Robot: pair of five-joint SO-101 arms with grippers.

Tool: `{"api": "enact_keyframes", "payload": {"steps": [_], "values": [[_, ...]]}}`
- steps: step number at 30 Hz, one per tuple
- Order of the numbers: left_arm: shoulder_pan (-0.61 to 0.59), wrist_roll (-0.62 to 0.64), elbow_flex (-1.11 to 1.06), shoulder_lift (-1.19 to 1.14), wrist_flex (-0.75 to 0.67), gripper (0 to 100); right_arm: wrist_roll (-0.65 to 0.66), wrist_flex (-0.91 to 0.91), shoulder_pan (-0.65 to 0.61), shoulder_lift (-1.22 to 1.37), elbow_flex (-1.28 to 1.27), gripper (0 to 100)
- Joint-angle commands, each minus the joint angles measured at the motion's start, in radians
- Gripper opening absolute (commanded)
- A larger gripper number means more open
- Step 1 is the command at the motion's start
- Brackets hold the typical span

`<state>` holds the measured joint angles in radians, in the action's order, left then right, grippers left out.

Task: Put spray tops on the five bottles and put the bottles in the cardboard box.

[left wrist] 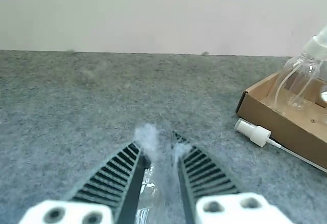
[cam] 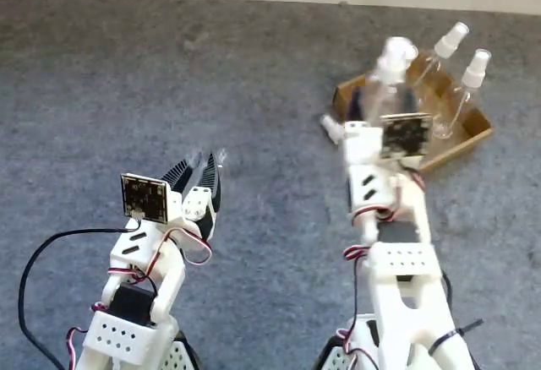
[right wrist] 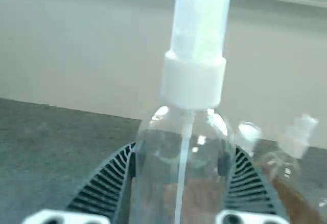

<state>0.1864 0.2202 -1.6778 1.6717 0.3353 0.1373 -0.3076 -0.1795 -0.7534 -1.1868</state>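
My right gripper (right wrist: pixel 180 170) is shut on a clear bottle (right wrist: pixel 181 142) with a white spray top (right wrist: pixel 196 45), held upright. In the high view this bottle (cam: pixel 389 66) stands over the far left part of the cardboard box (cam: pixel 463 144). Two more capped bottles (cam: pixel 446 47) (cam: pixel 470 78) lean in the box's far right. My left gripper (cam: pixel 201 171) hovers over the carpet at centre left, shut. A loose white spray top (cam: pixel 331 127) (left wrist: pixel 254 131) lies on the carpet just outside the box's left corner.
Grey carpet (cam: pixel 254 74) covers the whole table, with wide room between the two arms and to the left. A pale wall (left wrist: pixel 153 9) runs along the far edge. The box wall (left wrist: pixel 276 124) is low.
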Motion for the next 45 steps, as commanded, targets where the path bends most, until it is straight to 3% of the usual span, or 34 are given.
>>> {"api": "enact_keyframes", "payload": {"steps": [1, 11, 15, 22, 32, 36, 45], "values": [[-0.012, -0.009, -0.024, 0.004, -0.002, 3, 0.003, -0.033, -0.137, -0.013, 0.013, 15.6], [-0.004, -0.009, -0.024, 0.004, -0.002, 3, 0.003, -0.033, -0.472, -0.013, 0.025, 15.6], [0.053, -0.014, -0.024, 0.004, 0.003, 3, 0.003, -0.035, -0.552, -0.005, 0.056, 15.6], [0.156, -0.014, -0.024, 0.005, 0.046, 3, 0.003, -0.030, -0.638, -0.005, 0.114, 15.6], [0.153, -0.014, -0.024, 0.010, 0.046, 3, 0.009, -0.025, -0.779, -0.013, 0.147, 15.6], [0.159, -0.014, -0.024, 0.013, 0.048, 3, 0.009, -0.025, -0.782, -0.004, 0.148, 15.6], [0.044, -0.014, -0.024, 0.013, 0.040, 3, 0.009, -0.025, -0.766, -0.013, 0.140, 15.6]]}}
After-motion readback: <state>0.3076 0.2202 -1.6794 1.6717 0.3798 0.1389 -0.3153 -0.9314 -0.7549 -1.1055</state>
